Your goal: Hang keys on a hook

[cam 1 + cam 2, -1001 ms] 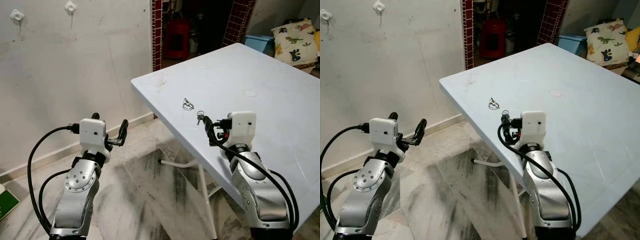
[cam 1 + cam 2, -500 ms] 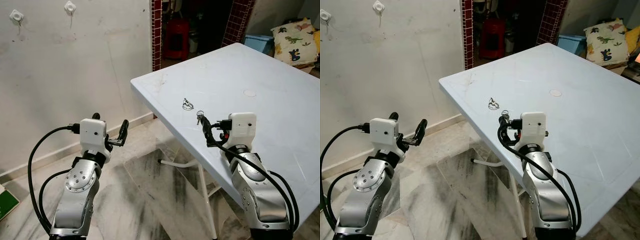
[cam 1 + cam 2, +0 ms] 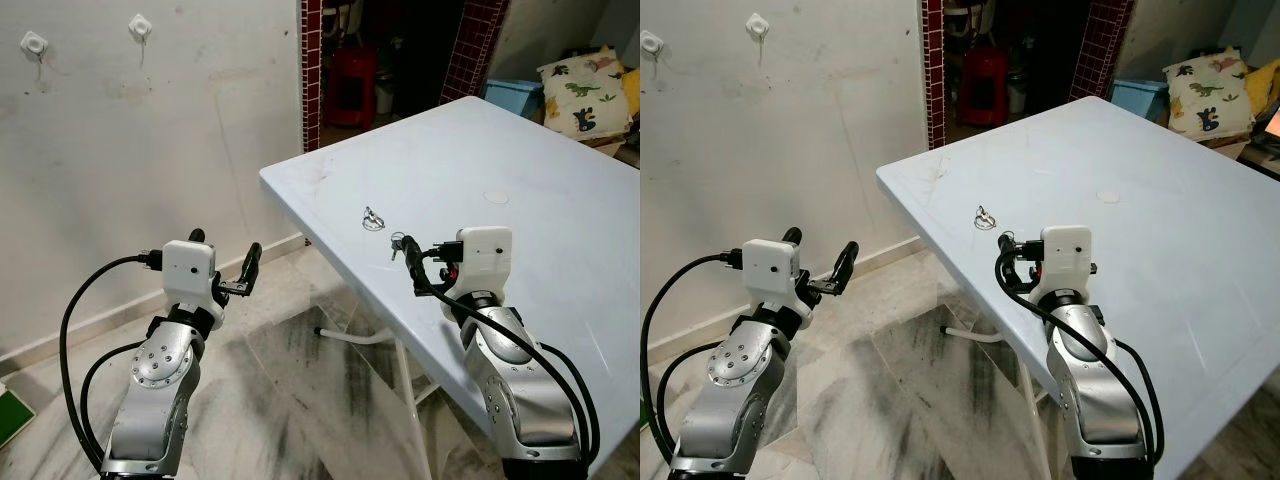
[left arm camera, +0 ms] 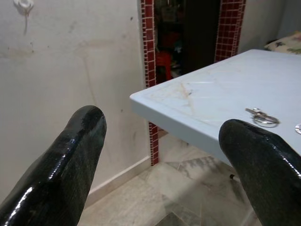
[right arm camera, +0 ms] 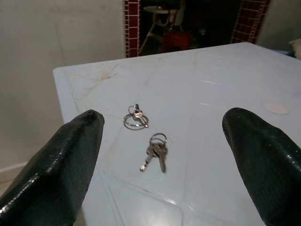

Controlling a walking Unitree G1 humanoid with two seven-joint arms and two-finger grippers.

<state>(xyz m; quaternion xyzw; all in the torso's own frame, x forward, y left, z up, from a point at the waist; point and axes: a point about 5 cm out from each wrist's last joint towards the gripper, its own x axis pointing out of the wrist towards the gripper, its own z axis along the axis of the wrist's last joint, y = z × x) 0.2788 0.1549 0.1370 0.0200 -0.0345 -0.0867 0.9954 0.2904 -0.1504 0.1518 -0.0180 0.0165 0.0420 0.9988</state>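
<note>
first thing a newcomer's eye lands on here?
Two small sets of keys lie near the corner of the pale blue table, with the right tool open just short of them. The left tool is open over the floor, and two white hooks sit high on the wall.

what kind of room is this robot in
Probably a plain utility room or hallway of a home: marble-look floor, white plastic table with keys, and wall hooks on a scuffed wall.
</note>
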